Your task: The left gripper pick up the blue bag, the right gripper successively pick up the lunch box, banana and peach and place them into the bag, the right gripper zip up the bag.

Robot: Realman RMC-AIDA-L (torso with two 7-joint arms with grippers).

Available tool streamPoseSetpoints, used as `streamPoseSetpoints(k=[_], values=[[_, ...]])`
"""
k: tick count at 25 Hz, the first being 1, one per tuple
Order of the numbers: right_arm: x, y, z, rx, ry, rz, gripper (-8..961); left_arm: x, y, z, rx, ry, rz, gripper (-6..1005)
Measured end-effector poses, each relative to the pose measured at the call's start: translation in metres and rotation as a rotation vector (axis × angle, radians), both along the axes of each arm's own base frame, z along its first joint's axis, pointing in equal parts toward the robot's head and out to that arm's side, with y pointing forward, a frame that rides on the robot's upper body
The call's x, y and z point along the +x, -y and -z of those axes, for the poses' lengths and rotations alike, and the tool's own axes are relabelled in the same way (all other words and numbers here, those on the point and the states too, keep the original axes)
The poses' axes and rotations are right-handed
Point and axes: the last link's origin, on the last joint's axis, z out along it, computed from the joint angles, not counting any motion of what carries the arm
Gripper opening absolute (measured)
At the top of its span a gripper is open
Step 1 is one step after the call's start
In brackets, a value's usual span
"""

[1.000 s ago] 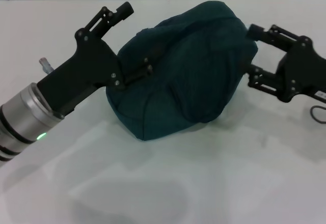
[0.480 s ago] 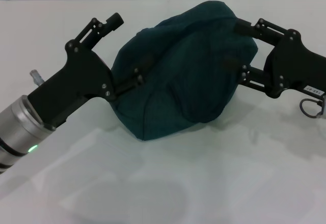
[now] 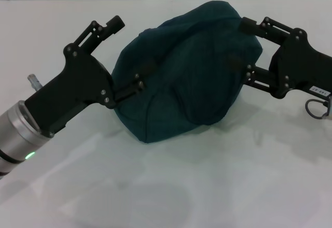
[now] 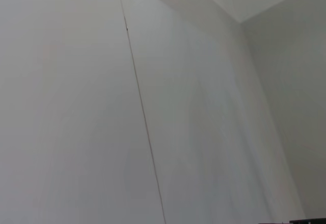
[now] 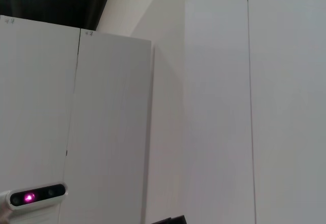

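- Since half a second ago, the left gripper (image 3: 128, 56) has slid slightly toward the robot's left; the right gripper (image 3: 247, 48) has barely shifted.
- Both grippers have their fingers spread apart above opposite flanks of the blue bag (image 3: 181, 72); neither is closed on it.
- That bag sits bulging on the white table (image 3: 233, 176), with no opening visible.
- A small white label (image 3: 318, 90) on the right gripper carries print too small to read.
- Both wrist views show white walls.
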Motion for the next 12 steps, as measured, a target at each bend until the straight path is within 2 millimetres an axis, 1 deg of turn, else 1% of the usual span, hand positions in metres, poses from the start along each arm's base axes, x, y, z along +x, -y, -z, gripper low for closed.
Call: streamPoseSetpoints(k=[5,12], values=[[0.0004,-0.0001,-0.0007,0.001,0.001,0.0,678,-0.0004,0.0006,-0.0004,-0.007,-0.012,0.011,851],[0.0041,-0.0001,-0.0031,0.007,0.009,0.009,678,-0.0024,0.0063,0.0004,-0.057,-0.068,0.056,851]])
